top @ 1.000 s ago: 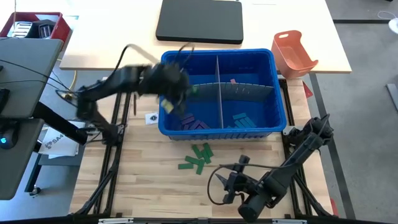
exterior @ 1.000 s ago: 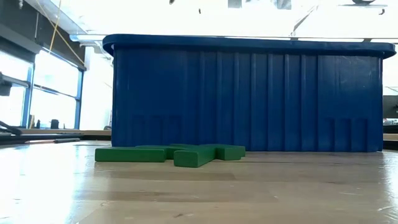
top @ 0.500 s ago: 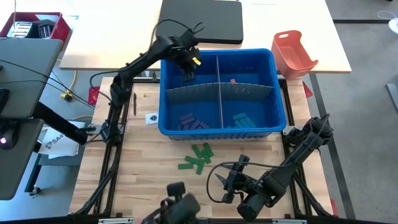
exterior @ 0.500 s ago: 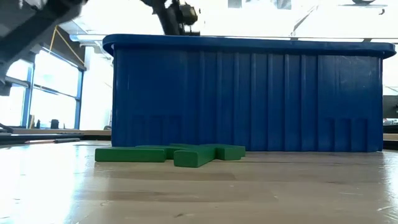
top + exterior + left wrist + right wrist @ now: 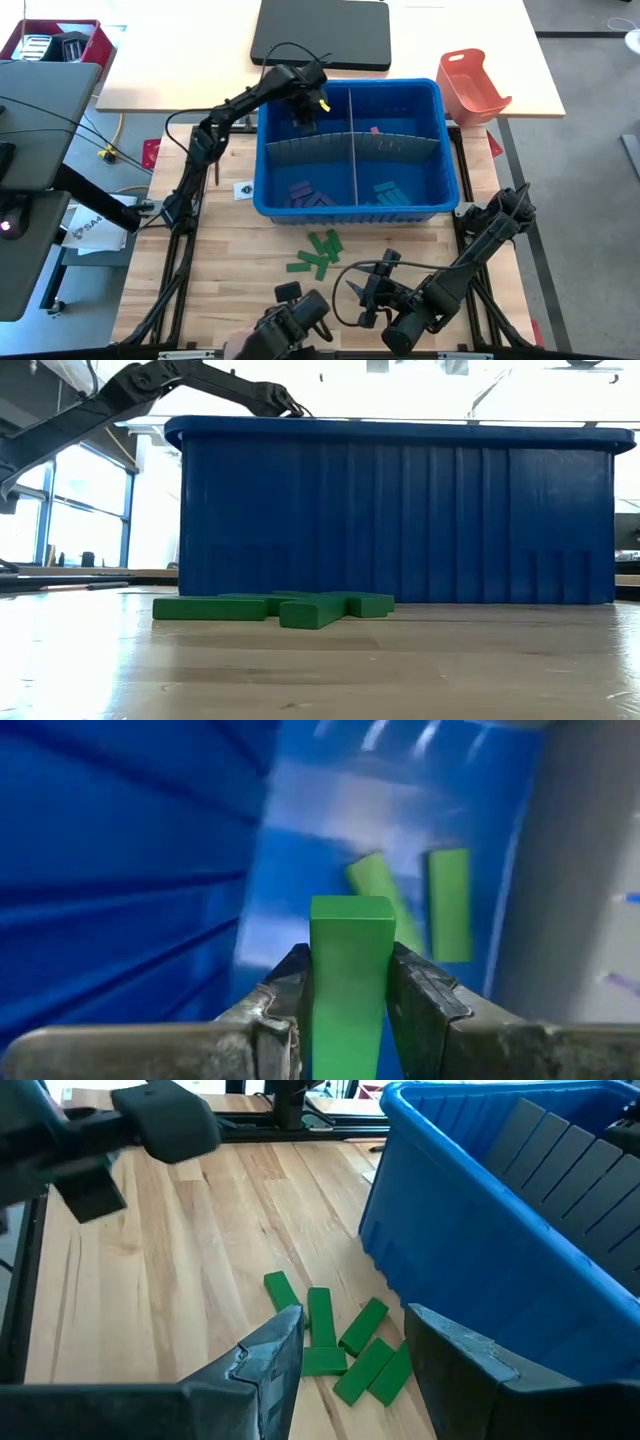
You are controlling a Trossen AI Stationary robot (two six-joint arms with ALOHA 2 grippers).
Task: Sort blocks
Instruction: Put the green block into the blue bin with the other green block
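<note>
Left gripper [image 5: 345,1010] clamps green block [image 5: 347,970] above bin's [image 5: 440,120] rear-left compartment; right gripper [image 5: 350,1355] open, empty.

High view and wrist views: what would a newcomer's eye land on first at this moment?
The big blue bin in the middle of the table, with the left gripper reaching into its far left compartment, shut on a green block; two more green blocks already lie on the floor below it. Next, the loose pile of green blocks on the wooden table in front of the bin, with the right gripper open near the front edge.
</note>
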